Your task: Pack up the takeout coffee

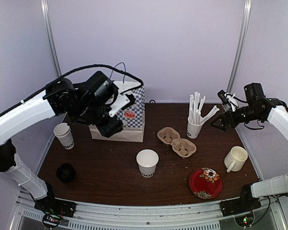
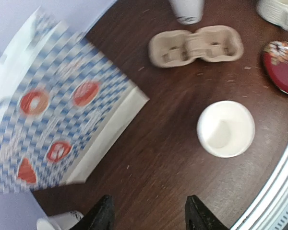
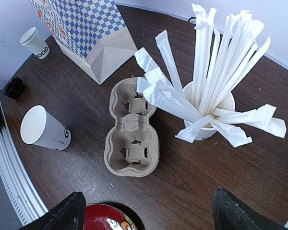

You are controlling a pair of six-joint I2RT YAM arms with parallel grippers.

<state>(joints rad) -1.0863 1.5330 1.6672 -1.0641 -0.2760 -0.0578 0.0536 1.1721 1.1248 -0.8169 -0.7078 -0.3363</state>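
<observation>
Two white takeout coffee cups stand open-topped and lidless on the dark table. One cup (image 1: 147, 162) (image 2: 225, 128) (image 3: 43, 129) stands at the middle front. The other cup (image 1: 64, 135) (image 3: 34, 42) stands at the left, and only its rim (image 2: 57, 221) shows in the left wrist view. A black lid (image 1: 66, 172) (image 3: 13, 87) lies at the front left. My left gripper (image 1: 110, 127) (image 2: 149, 218) hangs open and empty over the table, in front of the checkered bag. High at the right, my right gripper (image 1: 221, 122) (image 3: 151, 215) is wide open and holds nothing.
A blue-checkered paper bag (image 1: 132, 117) (image 2: 53, 110) (image 3: 86, 28) stands at the back left. A two-slot pulp carrier (image 1: 176, 141) (image 2: 197, 45) (image 3: 132, 132) lies mid-table beside a cup of white stirrers (image 1: 196, 125) (image 3: 209, 110). A cream mug (image 1: 236, 158) and a red plate (image 1: 205, 182) sit front right.
</observation>
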